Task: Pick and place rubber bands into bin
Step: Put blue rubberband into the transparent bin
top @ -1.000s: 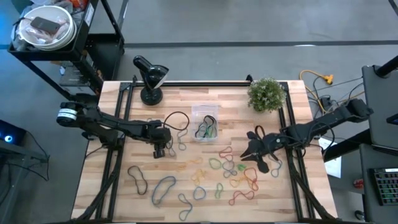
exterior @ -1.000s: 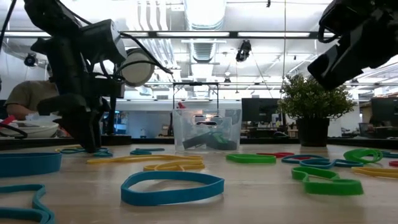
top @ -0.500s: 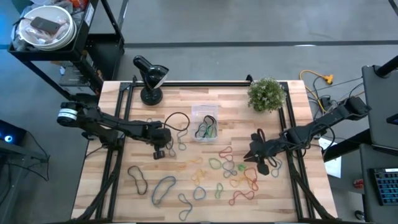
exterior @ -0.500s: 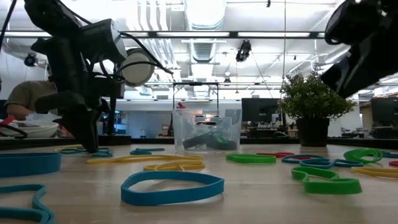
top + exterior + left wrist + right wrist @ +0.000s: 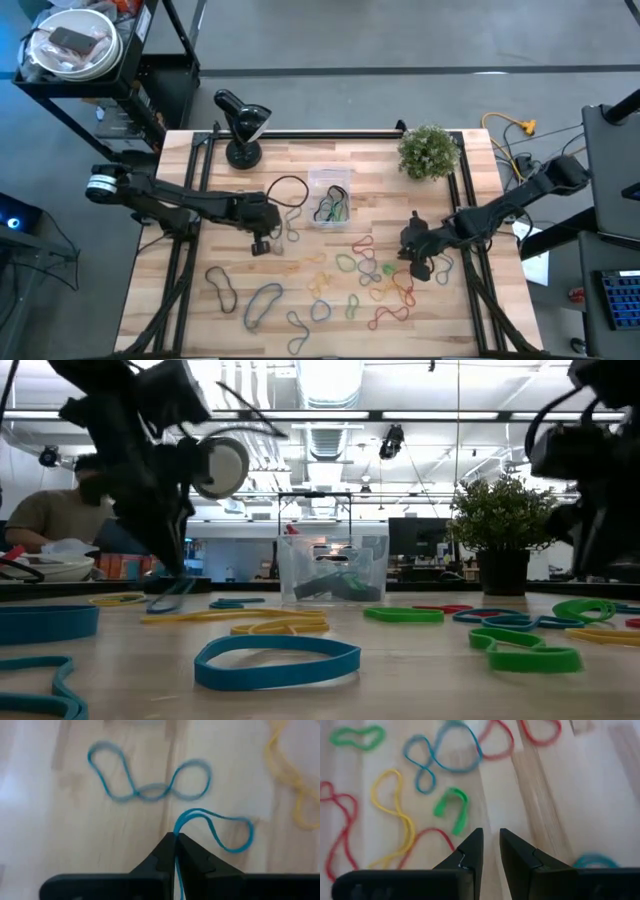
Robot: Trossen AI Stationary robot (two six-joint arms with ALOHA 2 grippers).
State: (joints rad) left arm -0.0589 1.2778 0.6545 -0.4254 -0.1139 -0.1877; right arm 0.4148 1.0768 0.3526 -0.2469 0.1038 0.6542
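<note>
Many coloured rubber bands (image 5: 370,275) lie loose on the wooden table, most of them on its near half. The clear bin (image 5: 330,196) stands at the middle of the table toward its far edge, with a few bands inside; the low view shows the bin (image 5: 333,570) too. Left of the bin, my left gripper (image 5: 262,242) is shut on a blue rubber band (image 5: 220,832). To the right, my right gripper (image 5: 490,845) hovers low over bare wood with a narrow gap between its fingers and nothing in it. A green band (image 5: 452,810) lies just ahead of it. My left gripper pinches the blue band (image 5: 178,829) partway along its length between its two fingertips, both strands of the loop together. The fingers slant down from above. The pinched part (image 5: 178,590) is raised off the wood, and the rest of the loop (image 5: 235,837) hangs slack from the fingertips.
A second blue band (image 5: 150,775) lies just beyond the held one. A black cable loop (image 5: 285,190) lies left of the bin. At the far edge stand a black lamp (image 5: 240,125) and a potted plant (image 5: 430,150). A person (image 5: 40,520) sits beyond the table.
My left gripper has shut on the blue band and tipped and risen a little, lifting the band off the wood. My right gripper has come down toward the table.
</note>
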